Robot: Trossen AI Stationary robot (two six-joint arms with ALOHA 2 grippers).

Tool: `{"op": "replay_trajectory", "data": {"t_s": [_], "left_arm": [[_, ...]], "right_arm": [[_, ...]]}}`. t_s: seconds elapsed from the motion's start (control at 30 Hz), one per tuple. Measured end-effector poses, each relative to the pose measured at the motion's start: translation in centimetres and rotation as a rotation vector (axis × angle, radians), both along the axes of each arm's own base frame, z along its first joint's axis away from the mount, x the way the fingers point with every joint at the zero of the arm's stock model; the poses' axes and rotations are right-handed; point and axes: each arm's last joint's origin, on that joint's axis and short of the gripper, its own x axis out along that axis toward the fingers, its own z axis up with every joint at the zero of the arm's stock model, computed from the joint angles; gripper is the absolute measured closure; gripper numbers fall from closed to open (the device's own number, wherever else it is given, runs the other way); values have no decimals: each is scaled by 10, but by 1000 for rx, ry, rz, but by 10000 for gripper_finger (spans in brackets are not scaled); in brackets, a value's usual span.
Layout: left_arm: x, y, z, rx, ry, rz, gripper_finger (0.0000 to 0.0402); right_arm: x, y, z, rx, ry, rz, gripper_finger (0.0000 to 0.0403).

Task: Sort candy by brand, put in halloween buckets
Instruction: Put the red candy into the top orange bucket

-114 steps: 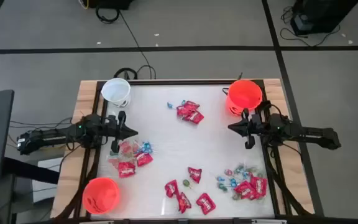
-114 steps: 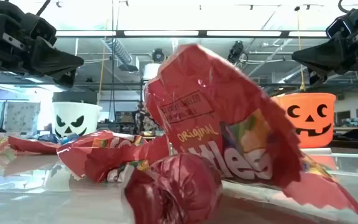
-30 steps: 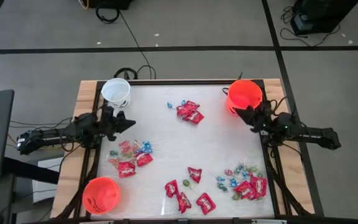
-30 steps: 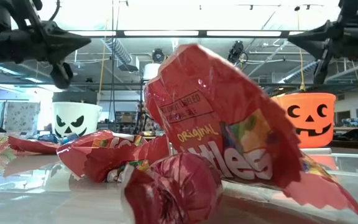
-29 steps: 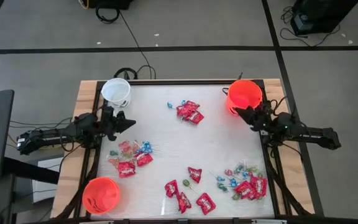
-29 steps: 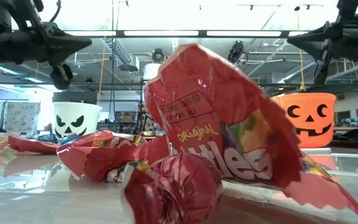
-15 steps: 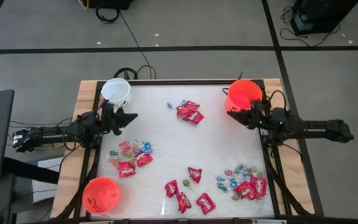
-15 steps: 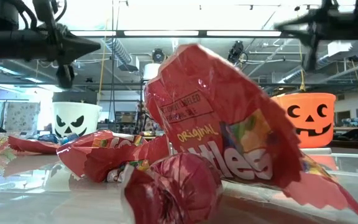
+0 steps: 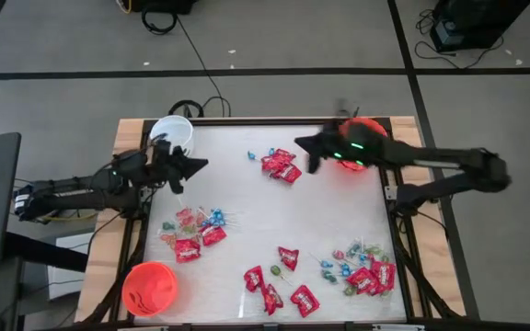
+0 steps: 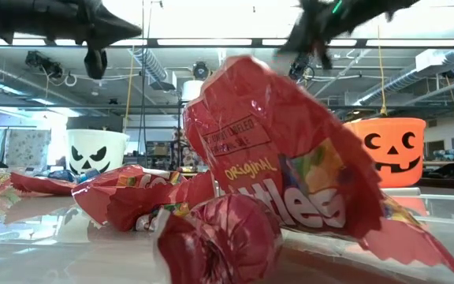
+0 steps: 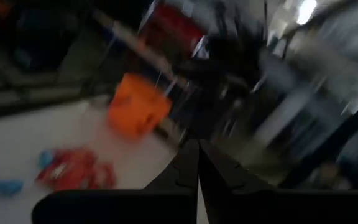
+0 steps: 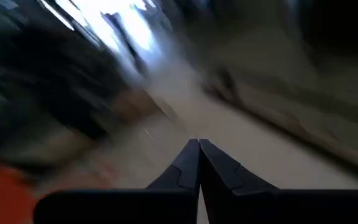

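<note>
Both my grippers have their fingers pressed together and carry nothing: the right gripper hangs beside the red candy packets at the table's far middle, the left gripper beside the small white plastic pail.

Bright ceiling strip lights glare in the low view; both wrist views are motion-blurred.
</note>
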Motion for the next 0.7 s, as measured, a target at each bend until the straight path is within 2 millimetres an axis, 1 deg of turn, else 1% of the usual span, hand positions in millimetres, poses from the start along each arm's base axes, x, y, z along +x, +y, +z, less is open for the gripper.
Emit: {"op": "replay_trajectory", "data": {"t_s": [0.1, 0.17, 0.23, 0.37, 0.47, 0.53, 0.6, 0.7], "left_arm": [[2, 2, 4, 32, 184, -14, 377], [2, 4, 6, 62, 274, -10, 368], [3, 6, 8, 75, 328, -2, 354], [5, 10, 6, 66, 377, 11, 312], [7, 12, -2, 40, 455, 15, 277], [8, 13, -7, 25, 499, 16, 260], [11, 15, -10, 20, 531, 16, 249], [16, 17, -14, 50, 565, 7, 245]], "right_arm": [[21, -29, -25, 85, 267, -6, 376], [33, -47, -38, 118, 392, 32, 360], [44, -61, -51, 158, 487, 75, 335], [64, -80, -67, 167, 574, 161, 269], [74, -90, -77, 169, 614, 183, 219], [79, -95, -83, 179, 623, 183, 193], [81, -100, -87, 196, 633, 181, 178], [82, -106, -103, 257, 659, 206, 174]]}}
